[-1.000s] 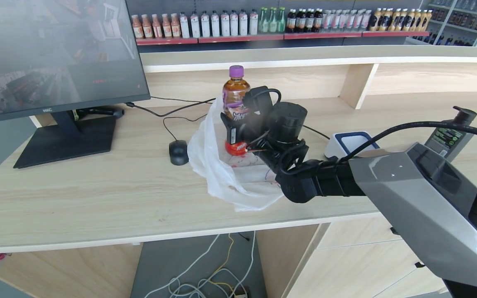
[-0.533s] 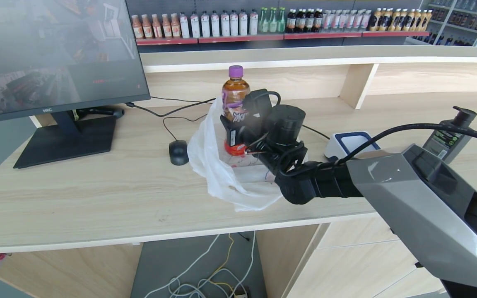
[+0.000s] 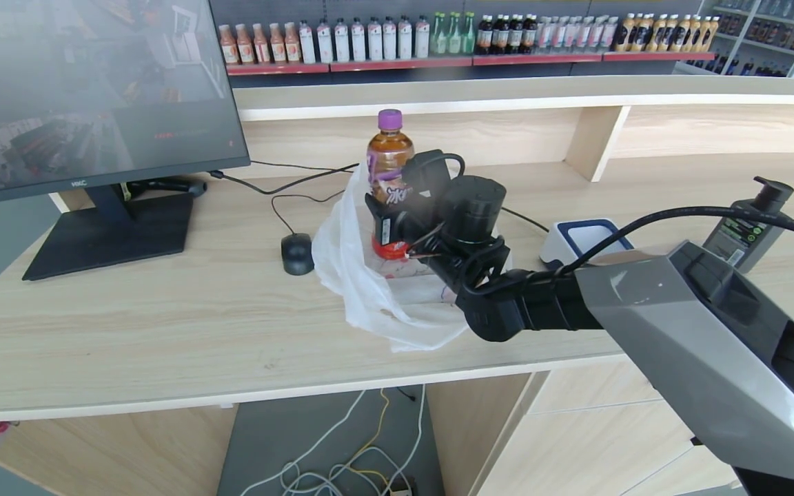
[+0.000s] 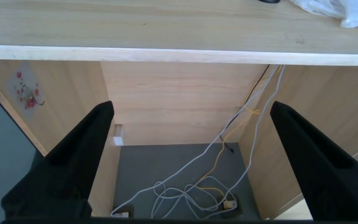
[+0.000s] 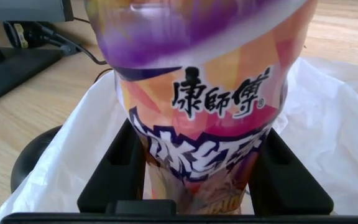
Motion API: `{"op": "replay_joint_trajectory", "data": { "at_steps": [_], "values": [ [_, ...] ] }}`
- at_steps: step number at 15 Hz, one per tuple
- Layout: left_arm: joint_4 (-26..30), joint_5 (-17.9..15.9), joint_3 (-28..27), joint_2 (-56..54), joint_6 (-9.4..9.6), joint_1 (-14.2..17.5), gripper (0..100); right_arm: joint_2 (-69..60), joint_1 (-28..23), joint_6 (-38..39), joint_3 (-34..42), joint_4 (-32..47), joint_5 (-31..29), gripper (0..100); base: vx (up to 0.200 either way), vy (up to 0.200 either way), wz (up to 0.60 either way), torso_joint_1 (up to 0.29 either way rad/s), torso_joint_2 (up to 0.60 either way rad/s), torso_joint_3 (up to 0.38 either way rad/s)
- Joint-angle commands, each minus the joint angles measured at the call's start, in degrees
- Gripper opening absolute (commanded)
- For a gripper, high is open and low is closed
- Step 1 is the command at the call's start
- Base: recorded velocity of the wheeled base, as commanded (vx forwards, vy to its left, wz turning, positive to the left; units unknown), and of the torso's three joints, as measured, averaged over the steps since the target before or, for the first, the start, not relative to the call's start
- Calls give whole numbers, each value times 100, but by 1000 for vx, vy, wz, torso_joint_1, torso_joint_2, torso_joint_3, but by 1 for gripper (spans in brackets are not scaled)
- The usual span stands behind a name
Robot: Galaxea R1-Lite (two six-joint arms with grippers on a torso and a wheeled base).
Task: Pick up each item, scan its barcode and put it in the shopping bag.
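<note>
Head camera overlooks the counter [image 3: 163, 310]; right wrist camera crowds the bottle [image 5: 210, 93].

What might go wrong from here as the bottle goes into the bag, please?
The bottle is held upright by the right hand at the mouth of a limp shopping bag; released there, it may topple. The bag's film lies close to the hand and could snag when it pulls out.

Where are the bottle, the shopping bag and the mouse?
bottle [image 3: 389, 148]: head view, amber shoulder below the purple cap.
shopping bag [image 3: 345, 262]: head view, its white side wall.
mouse [image 3: 297, 253]: head view, middle of its black top.
</note>
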Motion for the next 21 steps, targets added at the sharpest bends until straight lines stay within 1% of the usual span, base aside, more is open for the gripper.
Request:
{"op": "replay_joint_trajectory", "data": {
  "at_steps": [1, 2, 9, 12, 14, 19, 20, 21],
  "values": [
    [-1, 7, 0, -2, -3, 2, 100, 9, 10, -1, 1, -3, 3, 0, 0, 0, 0, 0, 0, 0],
    [-1, -1, 0, -2, -3, 2, 100, 9, 10, -1, 1, -3, 3, 100, 0, 0, 0, 0, 0, 0],
    [-1, -1, 0, -2, -3, 2, 100, -123, -16, -98, -17, -82, 30, 100, 0, 0, 0, 0, 0, 0],
    [-1, 7, 0, -2, -3, 2, 100, -194, -16, -221, 89, -645, 30, 100, 0, 0, 0, 0, 0, 0],
    [-1, -1, 0, -2, -3, 2, 100, -343, -7, -256, 133, -803, 30, 100, 0, 0, 0, 0, 0, 0],
    [-1, -1, 0, -2, -3, 2, 100, -791, 1, -291, 554, -873, 21, 100, 0, 0, 0, 0, 0, 0],
    [-1, 7, 0, -2, -3, 2, 100, -879, -7, -291, 730, -1031, 30, 100, 0, 0, 0, 0, 0, 0],
    [-1, -1, 0, -2, -3, 2, 100, -958, -7, -265, 1082, -1365, 30, 100, 0, 0, 0, 0, 0, 0]
  ]
}}
